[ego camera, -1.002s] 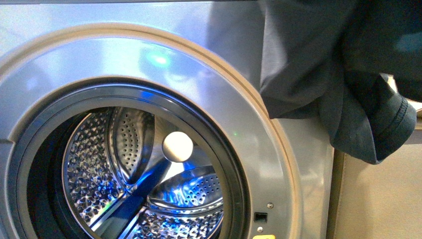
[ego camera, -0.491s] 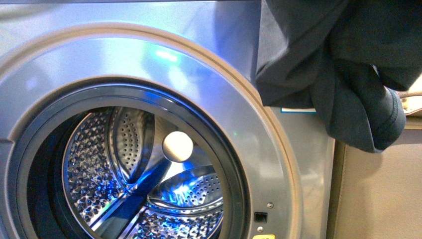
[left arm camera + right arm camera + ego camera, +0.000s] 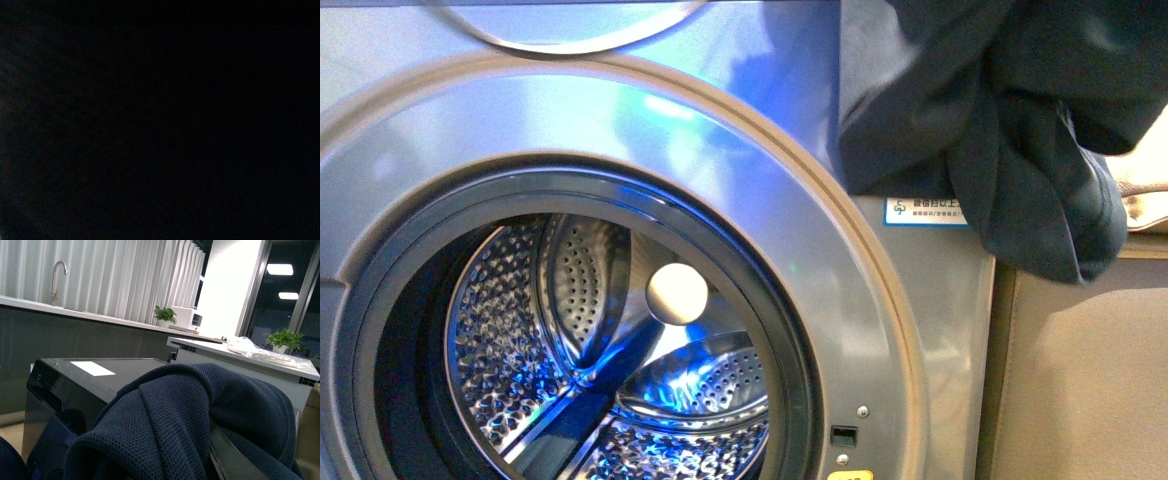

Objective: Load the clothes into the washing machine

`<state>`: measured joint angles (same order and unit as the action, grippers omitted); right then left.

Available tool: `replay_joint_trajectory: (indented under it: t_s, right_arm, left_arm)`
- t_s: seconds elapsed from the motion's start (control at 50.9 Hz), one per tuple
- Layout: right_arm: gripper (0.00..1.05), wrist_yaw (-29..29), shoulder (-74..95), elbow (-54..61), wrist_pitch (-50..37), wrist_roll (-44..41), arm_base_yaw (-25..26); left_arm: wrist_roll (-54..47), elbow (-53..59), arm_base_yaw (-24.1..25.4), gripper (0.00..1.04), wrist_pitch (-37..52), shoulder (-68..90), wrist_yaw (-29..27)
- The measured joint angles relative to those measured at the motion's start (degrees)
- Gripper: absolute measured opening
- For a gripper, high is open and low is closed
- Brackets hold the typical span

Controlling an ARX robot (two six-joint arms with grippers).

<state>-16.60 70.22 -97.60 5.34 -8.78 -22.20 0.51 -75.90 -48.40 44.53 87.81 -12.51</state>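
The large silver-grey front-loading washing machine (image 3: 650, 120) is filling most of the front view. Its round dark-rimmed porthole (image 3: 792, 330) is standing open onto the perforated steel drum (image 3: 520, 330), which is glowing blue. As much of the mouth as is in frame is giving open passage into the drum, and its lower edge is running out of frame.

The clothes (image 3: 1000, 110), a dark navy soft fabric garment, are hanging bunched at the top right, above and to the right of the porthole. They are outside the drum and well apart from the dark rim, with the broad silver ring lying between. The lower edge of the clothes is overlapping the machine's upper right corner and touching the top of a small white-and-blue label (image 3: 923, 211). Their lowest fold is dangling past the machine's right side edge, in front of a beige panel (image 3: 1080, 380).

In the right wrist view the clothes (image 3: 190, 410) are lying in thick folds close to the lens. A glossy black appliance top (image 3: 100, 371) is showing behind them, and a long pale worktop (image 3: 100, 315) farther off. The fabric is hiding the right claw, so I cannot tell how far it is open or what it is gripping.

The left wrist view is dark, so the left claw cannot be judged either.
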Motion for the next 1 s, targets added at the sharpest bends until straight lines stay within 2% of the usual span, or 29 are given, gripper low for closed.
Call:
replay_joint_trajectory:
  t_s: [0.079, 0.275, 0.314, 0.393, 0.432, 0.884, 1.002]
  right_arm:
    - [0.07, 0.0, -0.04, 0.0, 0.0, 0.0, 0.0]
    - [0.07, 0.0, -0.04, 0.0, 0.0, 0.0, 0.0]
    - [0.1, 0.0, -0.04, 0.0, 0.0, -0.07, 0.0]
    - [0.24, -0.04, -0.04, 0.0, 0.0, -0.04, 0.0]
    - [0.31, -0.04, -0.07, 0.0, 0.0, -0.04, 0.0]
    - [0.98, -0.22, -0.11, 0.0, -0.02, -0.04, -0.02]
    - [0.96, -0.24, -0.13, 0.0, -0.02, -0.07, -0.02]
  left_arm:
    - [0.72, 0.17, 0.26, 0.64, 0.31, -0.07, -0.09]
    - [2.25, 2.29, 1.49, 0.34, 1.49, -1.11, -0.59]
    - [2.36, 2.86, 1.86, 0.27, 1.75, -1.62, -0.61]
    - [2.56, 4.26, 2.78, 0.15, 2.14, -2.75, -0.59]
    - [2.56, 4.85, 3.21, 0.12, 2.36, -3.13, -0.57]
    - [6.64, 9.14, 12.11, 0.09, 2.32, -5.42, -0.33]
    - [7.78, 9.77, 13.7, 0.09, 2.32, -6.25, -0.07]
